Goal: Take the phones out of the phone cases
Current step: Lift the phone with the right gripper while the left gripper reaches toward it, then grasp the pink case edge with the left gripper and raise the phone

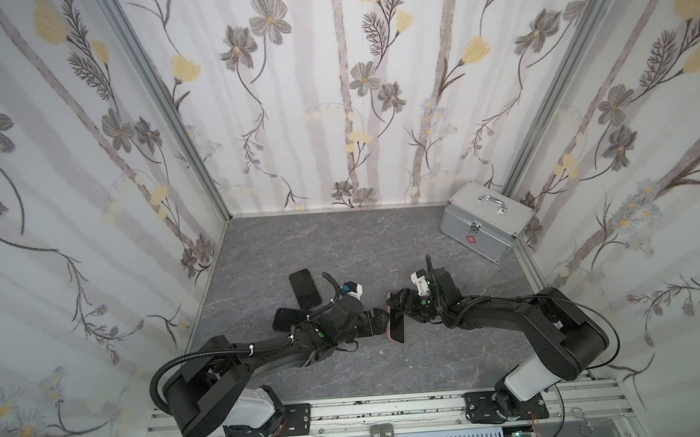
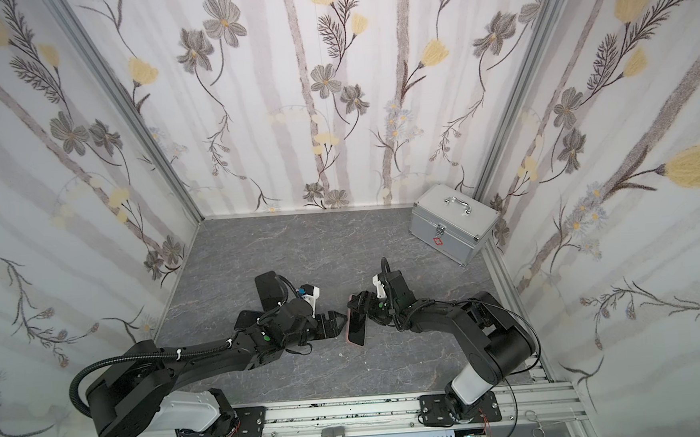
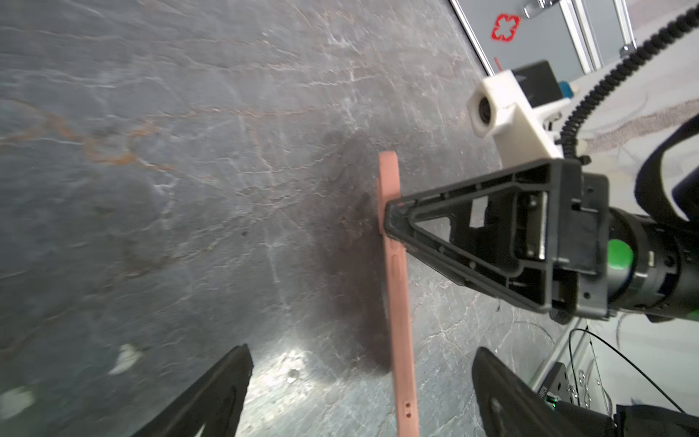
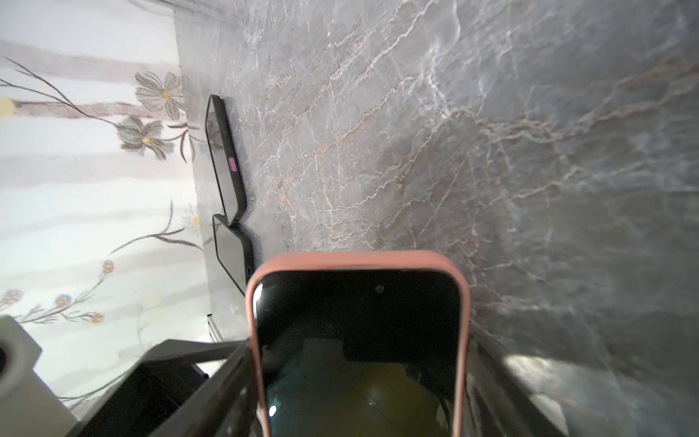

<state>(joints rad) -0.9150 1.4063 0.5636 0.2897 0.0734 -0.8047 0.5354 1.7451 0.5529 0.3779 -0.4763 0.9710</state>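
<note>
Pink phone case [image 1: 394, 340] with the black-screened phone [image 1: 397, 322] seated inside stands on edge over the grey marble desk [image 1: 341, 245] in both top views, its far end clamped between the right jaws. Left wrist view: left jaws gape wide either side of the case [image 3: 397, 283], touching nothing. Right wrist view: pink rim frames the screen [image 4: 359, 340].

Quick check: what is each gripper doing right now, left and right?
Left gripper: open, straddling the pink phone case, not gripping it.
Right gripper: closed on that case, phone inside it.
</note>
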